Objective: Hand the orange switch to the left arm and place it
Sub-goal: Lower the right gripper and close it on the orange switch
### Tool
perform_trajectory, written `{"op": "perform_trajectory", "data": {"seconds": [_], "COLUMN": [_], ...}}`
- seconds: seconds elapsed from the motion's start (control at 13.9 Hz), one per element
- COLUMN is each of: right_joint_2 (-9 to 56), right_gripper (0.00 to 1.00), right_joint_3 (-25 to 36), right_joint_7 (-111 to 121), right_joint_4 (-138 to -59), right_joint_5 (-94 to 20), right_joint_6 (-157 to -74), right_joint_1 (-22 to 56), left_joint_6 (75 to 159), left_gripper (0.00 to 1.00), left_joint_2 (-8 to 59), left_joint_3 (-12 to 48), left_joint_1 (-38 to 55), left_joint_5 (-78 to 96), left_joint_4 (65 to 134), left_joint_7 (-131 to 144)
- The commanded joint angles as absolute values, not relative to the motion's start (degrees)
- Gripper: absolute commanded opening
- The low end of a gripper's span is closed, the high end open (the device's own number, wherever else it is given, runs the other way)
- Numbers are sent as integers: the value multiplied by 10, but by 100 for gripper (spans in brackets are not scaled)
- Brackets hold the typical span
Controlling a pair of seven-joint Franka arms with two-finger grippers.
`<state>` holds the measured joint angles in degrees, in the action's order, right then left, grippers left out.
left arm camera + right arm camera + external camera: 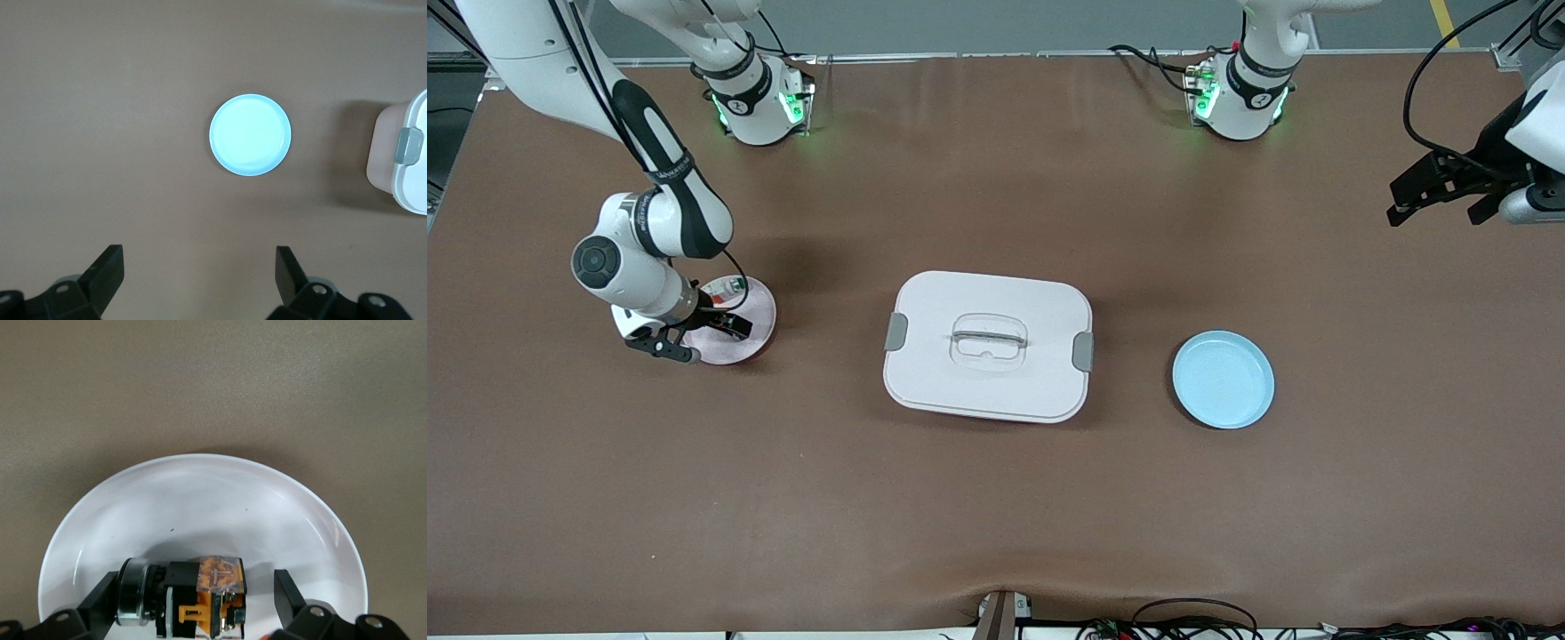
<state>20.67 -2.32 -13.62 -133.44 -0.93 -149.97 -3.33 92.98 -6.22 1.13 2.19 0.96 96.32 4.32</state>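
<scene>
The orange switch [200, 597], a small black part with a silver ring end and orange markings, lies on its side on the pink plate [200, 500]. My right gripper [195, 583] is open and low over the plate, one finger on each side of the switch, and there is a gap at one finger. In the front view the right gripper [694, 336] hides the switch on the pink plate [751, 342]. My left gripper [1440, 206] is open and empty, held high at the left arm's end of the table; it also shows in the left wrist view [198, 267].
The white box [987, 307] with grey latches stands mid-table between the plates; its edge shows in the left wrist view [407, 160]. A blue plate [1223, 380] [250, 135] lies toward the left arm's end. A small white piece [734, 285] with red and green bits rests on the pink plate.
</scene>
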Motion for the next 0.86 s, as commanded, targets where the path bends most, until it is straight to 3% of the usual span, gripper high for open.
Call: {"op": "perform_trajectory", "data": {"seconds": [0.0, 0.36, 0.65, 0.79], "right_joint_2": [208, 208, 208, 207], "right_gripper": [100, 100, 76, 50], "right_joint_3": [-24, -24, -24, -25], "right_joint_7": [-146, -146, -147, -147], "right_joint_4": [-1337, -1336, -1336, -1336], "right_joint_5": [-12, -12, -11, -12], "right_joint_6": [-1506, -1503, -1499, -1498], "right_joint_1": [-31, -28, -27, -27], "left_joint_6": [922, 916, 916, 916], "left_gripper": [100, 100, 100, 100], "left_joint_2": [-60, -44, -44, -44], "left_joint_3": [14, 14, 14, 14], "left_joint_1": [21, 21, 25, 24], "left_joint_5": [-3, -2, -2, -2], "left_joint_4": [964, 962, 962, 962], "left_joint_7": [34, 34, 44, 42]}}
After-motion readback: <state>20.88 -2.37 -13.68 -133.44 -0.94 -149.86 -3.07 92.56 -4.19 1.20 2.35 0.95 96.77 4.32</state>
